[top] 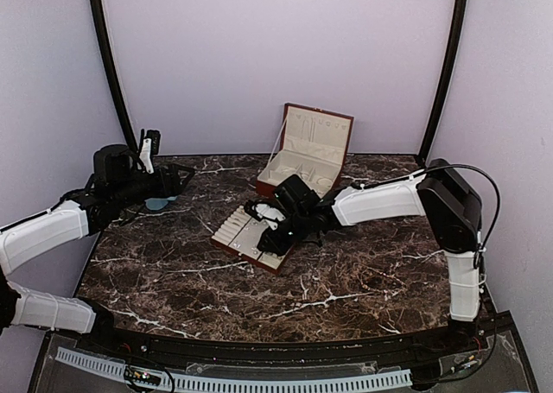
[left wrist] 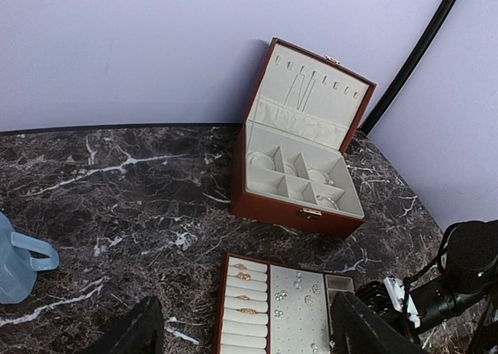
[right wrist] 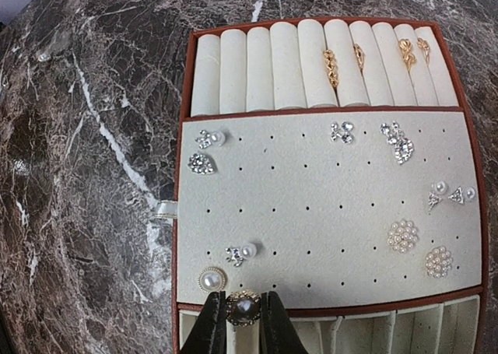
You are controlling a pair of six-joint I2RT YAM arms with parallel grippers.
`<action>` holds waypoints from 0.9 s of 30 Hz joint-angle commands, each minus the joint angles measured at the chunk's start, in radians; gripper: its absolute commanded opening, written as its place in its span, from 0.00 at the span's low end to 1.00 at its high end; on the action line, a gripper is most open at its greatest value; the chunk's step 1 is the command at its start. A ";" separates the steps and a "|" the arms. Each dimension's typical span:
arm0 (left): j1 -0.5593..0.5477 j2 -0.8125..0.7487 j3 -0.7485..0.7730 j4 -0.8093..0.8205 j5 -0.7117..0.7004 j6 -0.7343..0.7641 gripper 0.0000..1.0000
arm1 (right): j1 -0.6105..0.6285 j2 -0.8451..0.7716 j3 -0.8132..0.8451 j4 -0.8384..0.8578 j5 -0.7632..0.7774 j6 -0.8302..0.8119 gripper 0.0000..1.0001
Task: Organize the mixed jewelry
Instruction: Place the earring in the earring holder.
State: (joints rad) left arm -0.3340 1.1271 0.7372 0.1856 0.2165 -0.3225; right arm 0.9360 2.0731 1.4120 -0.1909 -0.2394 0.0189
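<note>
Pinching a pearl stud (right wrist: 243,310) in the right gripper (right wrist: 243,301) at the near edge of the tray (right wrist: 327,214), other earrings (right wrist: 393,140) pinned across it, gold rings (right wrist: 331,66) slotted along its far end, left gripper (left wrist: 249,340) spread wide, holding nothing.

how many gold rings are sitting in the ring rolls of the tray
4 gold rings, all tucked between the rolls of the tray: one, a second one slot over, and two in the last slots by the side rim. None seems hidden.

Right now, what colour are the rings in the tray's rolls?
The rings are gold; clearest from the right wrist.
</note>
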 commanded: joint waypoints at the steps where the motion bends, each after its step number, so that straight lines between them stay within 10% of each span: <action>1: 0.004 -0.027 -0.001 0.022 0.010 -0.004 0.77 | 0.009 0.021 0.035 0.005 0.014 -0.010 0.11; 27: 0.004 -0.024 -0.007 0.031 0.018 -0.009 0.77 | 0.017 0.055 0.050 -0.045 0.032 -0.050 0.11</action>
State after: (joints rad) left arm -0.3340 1.1271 0.7372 0.1864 0.2245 -0.3264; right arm 0.9371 2.1002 1.4395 -0.2108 -0.2264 -0.0036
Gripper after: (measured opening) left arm 0.767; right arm 0.113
